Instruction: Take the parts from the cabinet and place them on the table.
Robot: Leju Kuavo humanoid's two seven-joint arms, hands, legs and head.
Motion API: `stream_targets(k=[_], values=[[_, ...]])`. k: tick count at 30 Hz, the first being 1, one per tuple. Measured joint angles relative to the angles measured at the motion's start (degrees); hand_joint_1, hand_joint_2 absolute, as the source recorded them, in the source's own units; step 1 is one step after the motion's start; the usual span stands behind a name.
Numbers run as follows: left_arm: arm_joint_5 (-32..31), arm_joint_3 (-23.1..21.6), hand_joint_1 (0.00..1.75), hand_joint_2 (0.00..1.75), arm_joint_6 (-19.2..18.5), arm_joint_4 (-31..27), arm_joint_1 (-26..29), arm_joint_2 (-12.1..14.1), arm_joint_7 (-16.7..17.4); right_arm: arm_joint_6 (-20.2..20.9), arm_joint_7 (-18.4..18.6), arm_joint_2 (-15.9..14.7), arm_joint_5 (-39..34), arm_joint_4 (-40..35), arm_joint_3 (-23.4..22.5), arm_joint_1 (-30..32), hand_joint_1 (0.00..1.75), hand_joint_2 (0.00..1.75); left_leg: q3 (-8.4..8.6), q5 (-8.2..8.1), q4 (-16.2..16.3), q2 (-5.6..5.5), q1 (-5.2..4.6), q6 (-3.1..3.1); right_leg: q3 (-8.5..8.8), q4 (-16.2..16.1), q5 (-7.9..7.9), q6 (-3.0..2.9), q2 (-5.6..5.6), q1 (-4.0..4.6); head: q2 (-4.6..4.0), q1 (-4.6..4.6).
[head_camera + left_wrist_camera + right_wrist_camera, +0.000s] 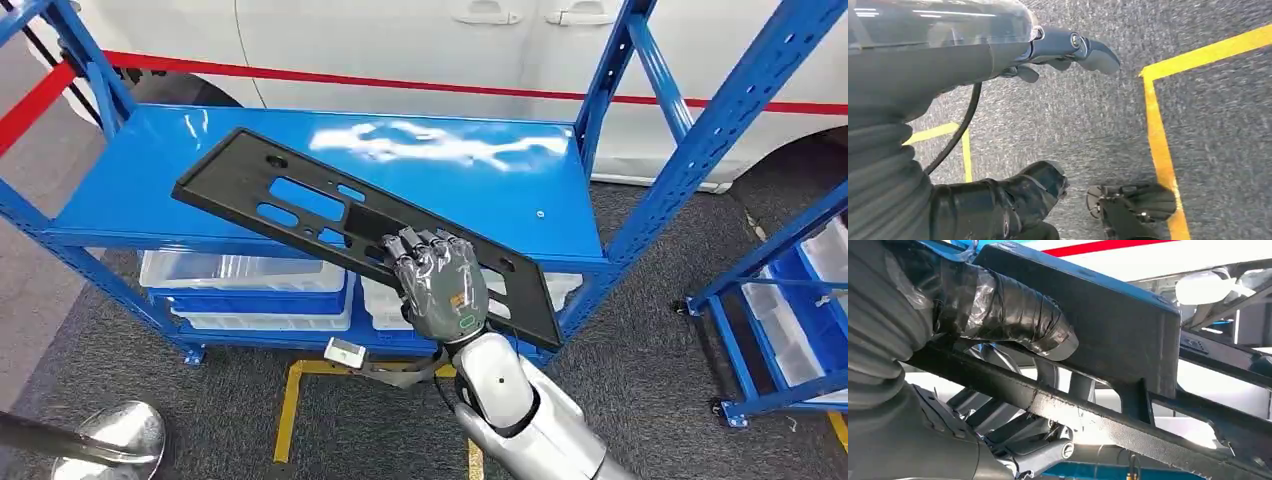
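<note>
Right hand (440,285): fingers wrapped over the near edge of the black panel (300,205), gripping it.
Black panel: tilted above the blue shelf (150,185), far end nearly touching.
Left hand (1073,50): hanging over carpet, holding nothing, fingers loosely curled.

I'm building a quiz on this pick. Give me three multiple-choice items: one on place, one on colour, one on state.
1. Where is the black panel?
A. Over the blue shelf
B. In a bin
C. On the floor

2. What colour is the shelf?
A. Yellow
B. Blue
C. White

3. What is the right hand doing?
A. Hanging open
B. Resting on a bin
C. Gripping the panel

Key: 1 A, it slants above the shelf top. 2 B, top and posts are blue. 3 C, fingers wrap its edge.
</note>
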Motion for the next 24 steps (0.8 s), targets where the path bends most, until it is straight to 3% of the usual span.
stream_targets(k=[1,2,3,5,6,7,8,10,11,12,13,15,16,17,20,22,23,24], values=[[0.0,0.0,0.0,1.75,0.0,0.0,-0.1,0.0,0.0,0.0,0.0,0.0,0.0,-0.2,0.0,0.0,1.75,1.75,-0.4,0.29,0.4,-0.01,0.0,-0.29,3.35,-5.3,-0.89,-0.4,0.01,0.08,0.0,-0.02],[0.0,0.0,0.0,1.75,0.0,0.0,0.0,0.0,0.0,0.0,-0.1,0.0,0.0,-0.3,0.0,0.0,1.75,1.75,-0.82,0.6,0.4,-0.05,-0.27,-0.69,4.14,-6.9,-1.38,-0.67,0.05,0.5,0.0,-0.02],[0.0,0.0,0.0,1.75,0.0,0.0,0.0,0.0,0.0,0.0,-0.1,0.0,0.0,-0.4,0.0,0.0,1.75,1.75,-0.66,1.03,0.2,-0.03,-0.21,-1.1,3.62,-6.4,-0.44,-1.03,0.06,0.63,0.0,-0.09],[0.0,0.0,0.0,1.75,0.0,0.0,-0.1,-0.1,0.0,0.0,0.0,0.0,0.0,-0.5,-0.1,-0.1,1.75,1.75,-0.78,1.93,-0.1,0.0,-0.16,-1.86,3.12,-6.6,-0.2,-1.65,0.14,0.86,0.0,0.0],[0.0,0.0,0.0,1.75,0.0,0.0,0.1,-0.1,0.0,0.0,0.0,0.0,0.0,-0.5,-0.1,-0.1,1.75,1.75,-0.97,2.31,-0.2,-0.07,-0.23,-2.34,2.8,-7.3,0.59,-2.34,0.13,0.42,0.0,0.0],[0.0,0.0,0.0,1.75,0.0,0.0,0.1,0.0,0.0,0.0,0.0,0.0,0.0,-0.5,-0.1,-0.1,1.75,1.75,-1.48,0.62,0.8,-0.24,0.11,-2.46,2.52,-7.5,1.33,-2.88,-0.23,0.21,0.0,0.0],[0.0,0.0,0.0,1.75,0.0,0.0,0.1,0.0,0.0,0.0,0.0,0.1,-0.1,-0.5,-0.1,-0.2,1.75,1.75,-2.54,-2.77,3.3,-0.24,0.06,-2.61,1.78,-7.6,1.95,-3.49,-0.21,0.19,0.0,-0.09],[0.0,0.0,0.0,1.75,0.0,0.0,0.1,0.0,0.0,0.0,0.0,0.2,-0.2,-0.5,-0.1,-0.1,1.75,1.75,-4.99,-9.28,12.1,-0.22,0.15,-3.11,0.08,-7.5,3.23,-3.68,-0.23,0.33,0.0,-0.11],[0.0,0.0,0.0,1.75,0.0,0.0,0.1,0.0,0.0,0.0,0.0,0.1,-0.2,-0.5,-0.1,-0.1,1.75,1.75,-5.66,-10.66,15.5,-0.22,0.15,-3.28,-0.7,-7.4,3.78,-3.64,-0.26,0.39,0.0,-0.11],[0.0,0.0,0.0,1.75,0.0,0.0,0.1,0.0,0.0,0.0,-0.1,0.2,-0.4,-0.5,-0.1,0.0,1.75,1.75,-5.54,-10.51,17.5,-0.22,0.16,-3.4,-1.58,-7.4,4.4,-3.59,-0.26,0.44,0.0,-0.11],[0.0,0.0,0.0,1.75,0.0,0.0,0.1,0.0,0.0,0.1,-0.2,0.1,-0.6,-0.5,-0.1,0.0,1.75,1.75,-4.18,-8.92,16.9,-0.22,0.16,-3.39,-2.38,-7.3,4.98,-3.48,-0.26,0.47,0.0,-0.11],[0.0,0.0,0.0,1.75,0.0,0.0,0.1,0.0,0.0,0.1,-0.2,0.2,-0.9,-0.5,-0.1,0.0,1.75,1.75,1.34,-5.28,9.9,-0.21,0.16,-3.11,-3.76,-7.0,5.95,-3.18,-0.25,0.47,0.0,-0.13],[0.0,0.0,0.0,1.75,0.0,0.0,0.0,0.0,0.0,0.2,-0.3,0.2,-1.0,-0.5,-0.1,0.0,1.75,1.75,5.3,-4.77,4.5,-0.23,0.15,-2.84,-4.24,-6.8,6.38,-2.94,-0.21,0.49,0.0,-0.13],[0.0,0.0,0.0,1.75,0.0,0.0,-0.1,0.0,0.0,0.2,-0.3,0.2,-1.0,-0.6,-0.2,0.0,1.75,1.75,8.3,-6.79,-0.2,-0.31,-0.17,-2.52,-4.65,-6.7,6.76,-2.58,-0.18,0.77,0.0,-0.13],[0.1,0.0,0.0,1.75,0.0,0.0,-0.1,0.0,0.0,0.5,-0.3,0.2,-1.4,-0.7,-0.3,-0.1,1.75,1.75,7.62,-6.15,-0.8,-0.47,-0.59,-1.56,-4.62,-7.0,8.21,-1.51,-0.32,0.54,0.0,-0.22],[0.1,0.0,0.0,1.75,0.0,0.0,0.0,0.0,0.0,0.7,-0.4,0.1,-1.6,-0.8,-0.3,0.0,1.75,1.75,7.02,-4.66,-1.5,-0.1,-0.01,-0.49,-4.98,-7.2,8.48,-0.73,-0.14,0.59,0.0,-0.15],[0.1,0.0,0.0,1.75,0.0,0.0,-0.1,0.0,0.0,0.7,-0.4,0.0,-1.7,-0.8,-0.5,-0.1,1.75,1.75,6.6,-3.95,-1.5,-0.02,-0.04,-0.16,-5.92,-5.6,5.68,-0.49,-0.07,0.4,0.0,-0.15],[0.1,0.0,0.0,1.75,0.0,0.0,-0.1,0.0,0.0,0.7,-0.4,0.0,-1.7,-0.8,-0.6,-0.1,1.75,1.75,5.75,-3.33,-1.5,0.03,-0.04,0.21,-7.13,-2.1,1.87,-0.33,-0.08,0.38,0.0,-0.13]])
